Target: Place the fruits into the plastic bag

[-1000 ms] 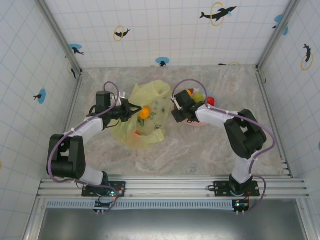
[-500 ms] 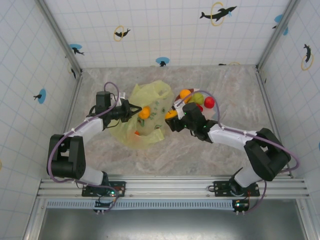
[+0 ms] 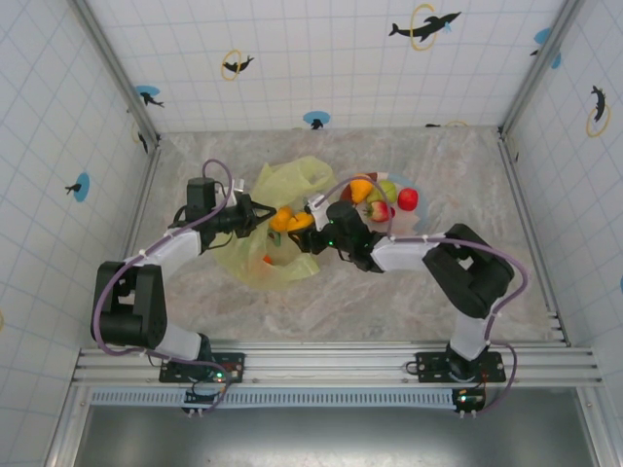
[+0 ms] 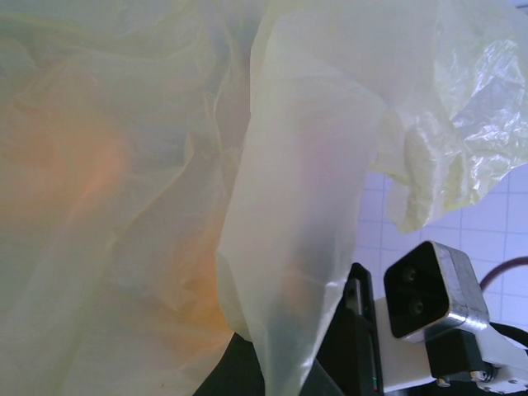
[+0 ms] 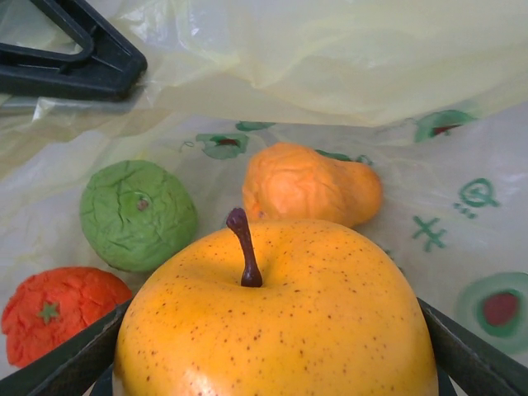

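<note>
Through the plastic bag draped across the left wrist lens we make out only blurred orange glows; which fruits they are we cannot tell. The bottom edge cuts off the yellow-orange fruit, and the red-orange fruit is partly covered.

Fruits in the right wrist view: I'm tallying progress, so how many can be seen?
4: a yellow apple between the right fingers; beyond it, against the plastic bag, a green fruit, an orange fruit and a red fruit at lower left. More may be hidden.
</note>
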Robot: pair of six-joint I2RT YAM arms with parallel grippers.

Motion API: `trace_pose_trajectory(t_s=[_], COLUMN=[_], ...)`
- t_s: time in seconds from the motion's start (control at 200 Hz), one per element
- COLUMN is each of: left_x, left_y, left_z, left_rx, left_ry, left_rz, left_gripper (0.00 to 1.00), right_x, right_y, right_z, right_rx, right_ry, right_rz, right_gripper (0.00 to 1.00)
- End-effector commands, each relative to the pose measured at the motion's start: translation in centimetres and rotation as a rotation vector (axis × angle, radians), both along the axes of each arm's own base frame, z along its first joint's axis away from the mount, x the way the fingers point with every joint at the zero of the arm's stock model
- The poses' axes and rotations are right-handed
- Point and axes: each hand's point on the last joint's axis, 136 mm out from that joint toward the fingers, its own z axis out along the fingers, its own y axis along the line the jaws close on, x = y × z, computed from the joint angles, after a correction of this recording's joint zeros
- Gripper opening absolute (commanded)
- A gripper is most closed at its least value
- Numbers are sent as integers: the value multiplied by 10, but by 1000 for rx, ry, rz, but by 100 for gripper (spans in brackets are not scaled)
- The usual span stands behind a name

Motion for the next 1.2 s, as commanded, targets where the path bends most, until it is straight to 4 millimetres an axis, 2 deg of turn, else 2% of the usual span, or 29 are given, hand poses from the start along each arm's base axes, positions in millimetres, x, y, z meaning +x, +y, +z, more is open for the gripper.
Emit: trace_pose_trajectory(t_s=[0.0, 0.18, 0.46, 0.666, 0.886, 1.196], left_x=[-2, -4, -6, -6, -4, -2], left_y=[0, -3, -4, -4, -2, 0], left_z=[10, 25, 45, 44, 33, 20], left_rx=[-30, -60, -73, -71, -41, -14], left_ry=[-22, -67, -140, -137, -109, -79], left_rz=[-9, -31, -49, -49, -37, -30], left_gripper=[0, 0, 0, 0, 0, 0], right_x=[9, 20, 34, 52, 75, 88], right_y=[31, 47, 40, 38, 39, 46], right_z=[27, 30, 47, 46, 40, 38], right_rx=[123, 192, 255, 292, 334, 378], right_ry=[-48, -33, -79, -89, -92, -133], right_rz=[7, -31, -122, -197, -265, -296], right_gripper=[69, 68, 68, 68, 68, 68])
